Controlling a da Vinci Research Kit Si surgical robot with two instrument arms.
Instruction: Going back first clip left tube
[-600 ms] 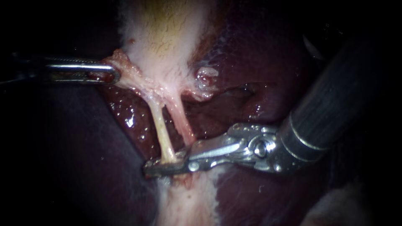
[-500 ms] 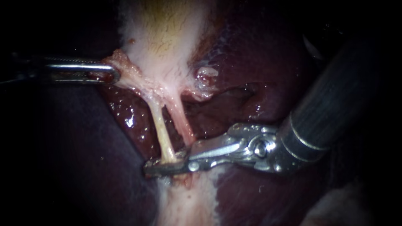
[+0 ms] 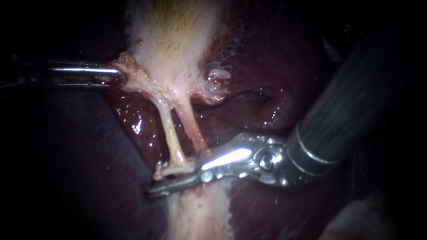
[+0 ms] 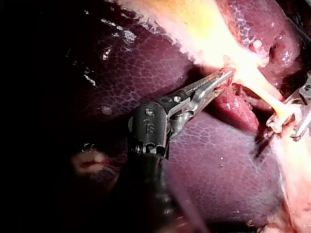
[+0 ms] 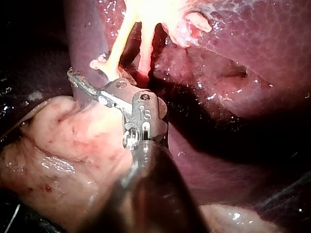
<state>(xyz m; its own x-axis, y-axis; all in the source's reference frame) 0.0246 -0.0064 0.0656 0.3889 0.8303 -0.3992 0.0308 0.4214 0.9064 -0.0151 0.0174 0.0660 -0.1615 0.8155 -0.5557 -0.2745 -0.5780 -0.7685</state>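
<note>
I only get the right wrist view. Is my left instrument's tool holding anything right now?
Observer: Yes. The tool of the slender metal left instrument is shut on a tag of pale pink tissue at the whitish gallbladder's narrow end.
Operator: And my steel right instrument: I see one jaw of its tool. Open?
Observer: Left wrist view shows both jaws apart, either side of the small white clip on the yellowish left tube.

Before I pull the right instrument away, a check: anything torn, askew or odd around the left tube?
Nothing stands out. The small whitish clip lies across the thin pale-yellow left tube, which looks intact; no tear shows there.
</note>
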